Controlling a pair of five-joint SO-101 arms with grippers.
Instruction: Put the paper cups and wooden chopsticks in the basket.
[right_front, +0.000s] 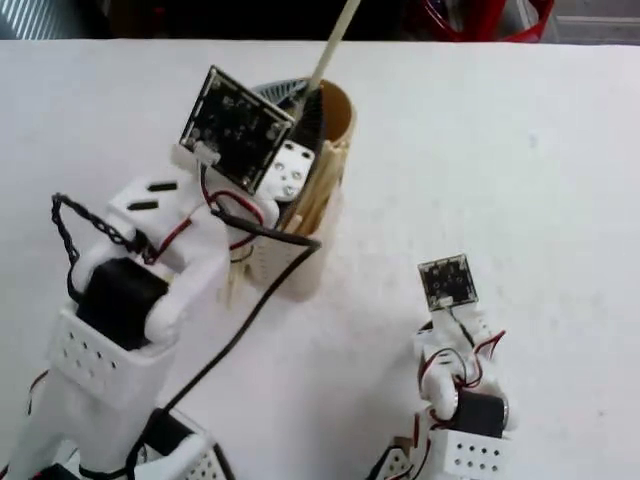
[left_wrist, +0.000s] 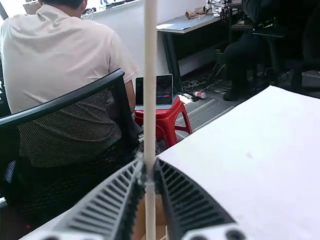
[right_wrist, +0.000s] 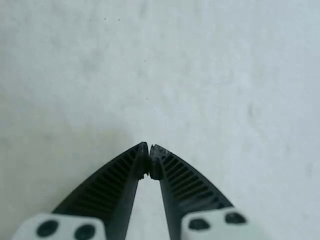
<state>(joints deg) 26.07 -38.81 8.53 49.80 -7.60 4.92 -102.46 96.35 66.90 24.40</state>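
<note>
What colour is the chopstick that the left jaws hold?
Pale cream, like bare wood; the left wrist view shows the chopstick best.

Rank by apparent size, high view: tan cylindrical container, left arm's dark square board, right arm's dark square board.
1. Tan cylindrical container, partly hidden.
2. Left arm's dark square board, possibly nearer the camera.
3. Right arm's dark square board.

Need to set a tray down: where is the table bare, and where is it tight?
Free: the table right of the basket, beyond the right hand; also the far corner left of the basket. Crowded: at the basket, where the left hand holds a chopstick.
</note>
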